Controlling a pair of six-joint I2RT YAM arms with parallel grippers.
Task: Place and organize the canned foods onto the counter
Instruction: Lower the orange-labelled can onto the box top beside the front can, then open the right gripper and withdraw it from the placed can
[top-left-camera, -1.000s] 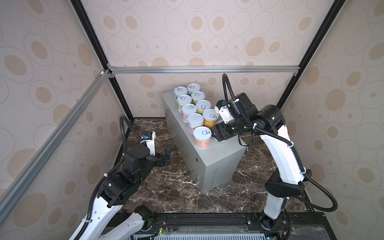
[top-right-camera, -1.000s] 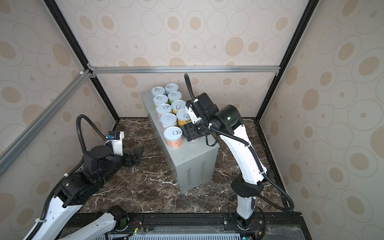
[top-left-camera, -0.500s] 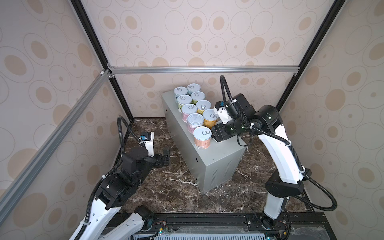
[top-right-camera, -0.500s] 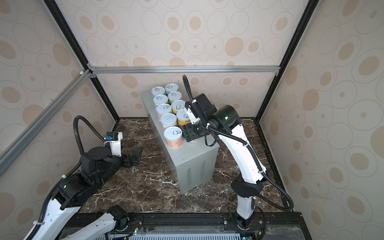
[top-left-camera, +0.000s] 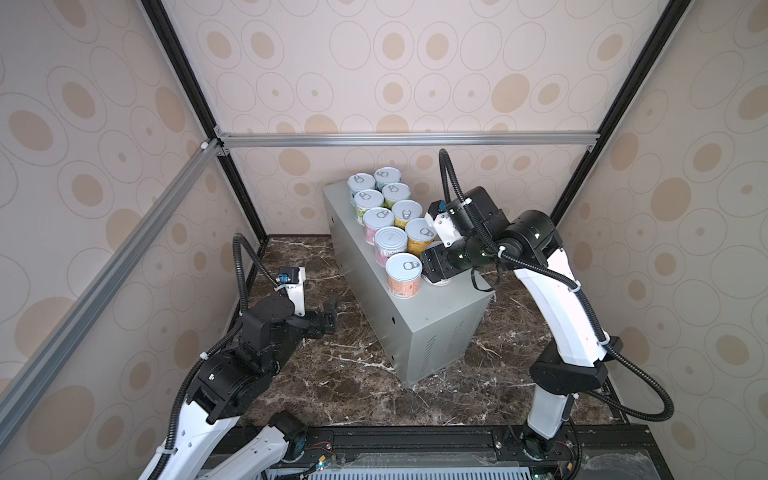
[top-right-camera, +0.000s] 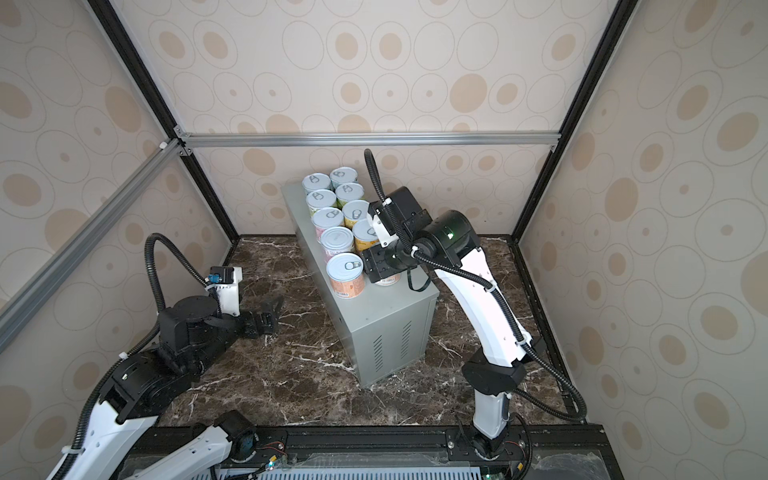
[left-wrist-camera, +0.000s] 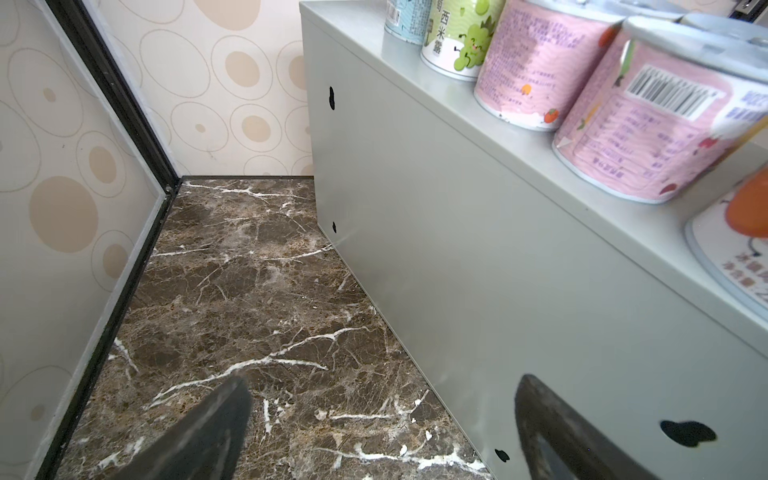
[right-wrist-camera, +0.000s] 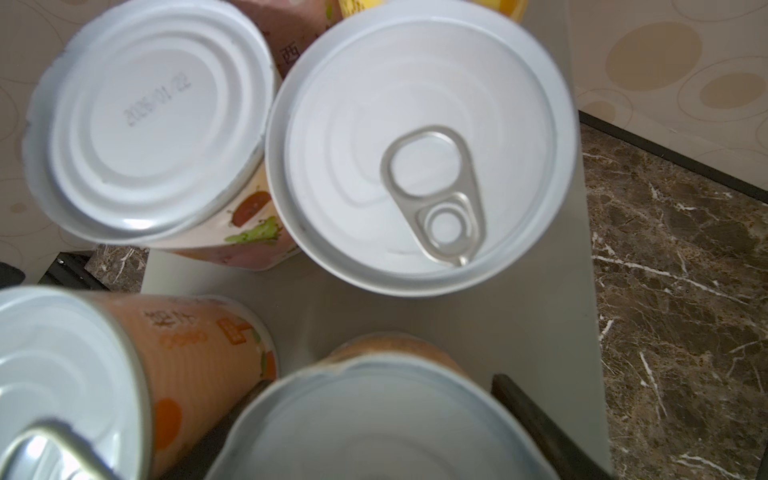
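The left gripper (top-left-camera: 331, 314) hangs high over the marble floor (top-left-camera: 357, 374) beside the bench (top-left-camera: 432, 324), jaws wide apart and empty. Over the last second it has eased back a touch from the grey box, so its share looks done.

On the bench top the canned foods (top-left-camera: 390, 239) stand in two tight rows running front to back.

The right gripper (top-left-camera: 432, 268) has scarcely shifted. It straddles the tenth tin (top-right-camera: 388, 281), which stands on the bench at the near end of the right row, just beside the orange tin (top-left-camera: 402, 272). Whether its jaws are clamped on that tin or already slack I cannot tell. With all ten up, I judge only release and withdrawal remain.

Both top views give the full count but hide the tenth tin's lid under the gripper. The right wrist view shows that lid between dark fingers (right-wrist-camera: 540, 419) — and a pink tin (right-wrist-camera: 158, 120) standing bottom-up, with a date stamp where a pull tab should be. The left wrist view shows the left row's labels.
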